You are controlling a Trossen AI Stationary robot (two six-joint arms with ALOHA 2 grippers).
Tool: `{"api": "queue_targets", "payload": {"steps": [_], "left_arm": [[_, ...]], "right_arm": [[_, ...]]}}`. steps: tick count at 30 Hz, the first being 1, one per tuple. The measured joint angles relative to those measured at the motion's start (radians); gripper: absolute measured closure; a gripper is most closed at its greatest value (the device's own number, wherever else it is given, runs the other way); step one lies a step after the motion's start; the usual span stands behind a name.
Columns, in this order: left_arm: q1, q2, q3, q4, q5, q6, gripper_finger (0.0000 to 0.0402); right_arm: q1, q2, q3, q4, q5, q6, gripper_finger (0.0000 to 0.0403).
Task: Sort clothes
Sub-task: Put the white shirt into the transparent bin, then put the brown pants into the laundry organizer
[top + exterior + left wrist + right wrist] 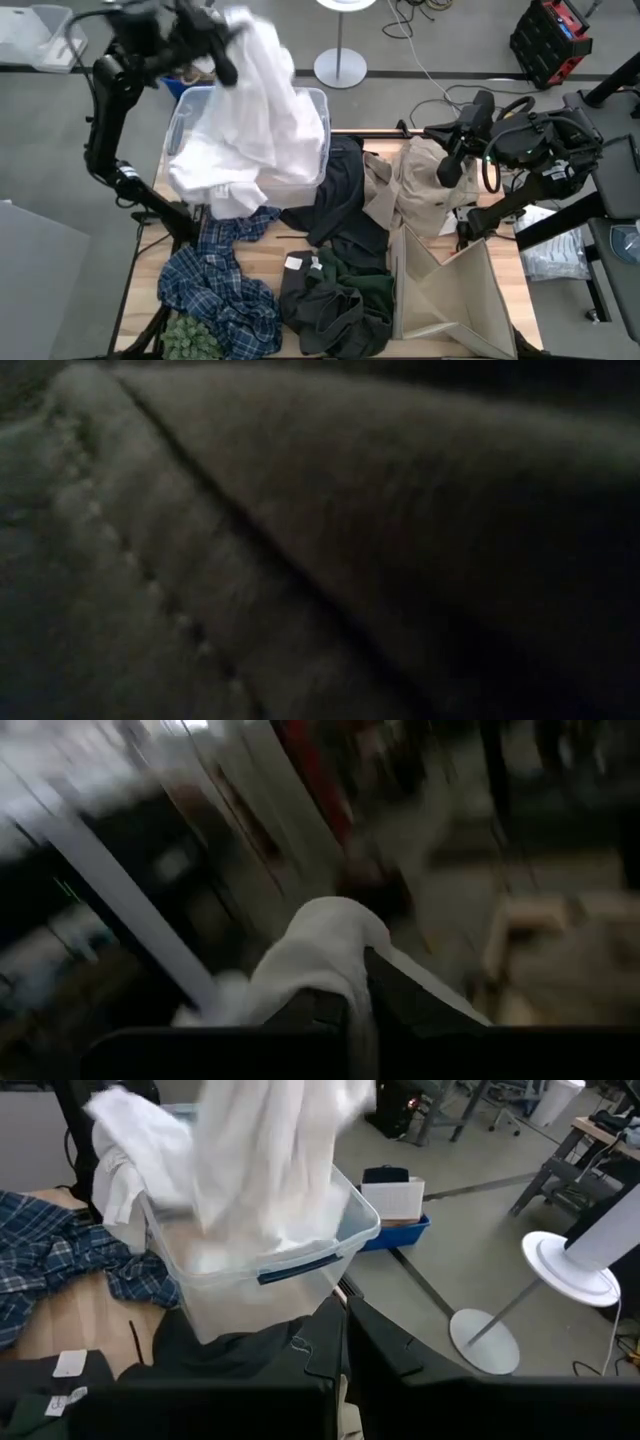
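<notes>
My left gripper (pixel 228 55) is high above the far left of the table, shut on a white garment (pixel 255 120). The garment hangs down into a clear plastic bin (pixel 322 110) and spills over the bin's near left rim. My right gripper (pixel 446 165) is at the right, shut over a beige garment (pixel 420 195) that lies bunched on the table. A blue-and-white plaid garment (pixel 225 285), a dark grey one (pixel 340 200) and a dark green one (pixel 345 295) lie on the table. Dark cloth (pixel 320 540) fills the low view. My left gripper pinches a bunched fold of the white garment (pixel 330 945) between its two fingers. The cloth hangs below the gripper, with its lower part (pixel 225 185) in the bin and over the bin's rim. My right gripper holds nothing between its shut fingers. The whole beige garment lies on the table.
An open beige cardboard box (pixel 450 290) stands at the near right. A small green leafy plant (pixel 190 340) sits at the near left corner. A white lamp base (pixel 340 68) stands on the floor beyond the table's far edge.
</notes>
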Motion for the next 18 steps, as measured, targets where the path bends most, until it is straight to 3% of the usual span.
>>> {"api": "queue_targets", "payload": {"steps": [4, 8, 12, 18], "left_arm": [[0.0, 0.009, -0.001, -0.349, -0.066, -0.104, 0.0398], [0.0, 0.022, -0.001, -0.577, -0.066, -0.224, 0.0355], [0.0, 0.014, -0.033, -0.575, -0.057, -0.376, 0.028], [0.0, 0.007, -0.072, -0.569, -0.085, -0.422, 0.0165]], "right_arm": [[0.0, 0.0, 0.0, 0.0, 0.0, 0.0, 0.039], [0.0, 0.0, 0.0, 0.0, 0.0, 0.0, 0.039], [0.0, 0.0, 0.0, 0.0, 0.0, 0.0, 0.039], [0.0, 0.0, 0.0, -0.009, -0.002, 0.013, 0.039]]}}
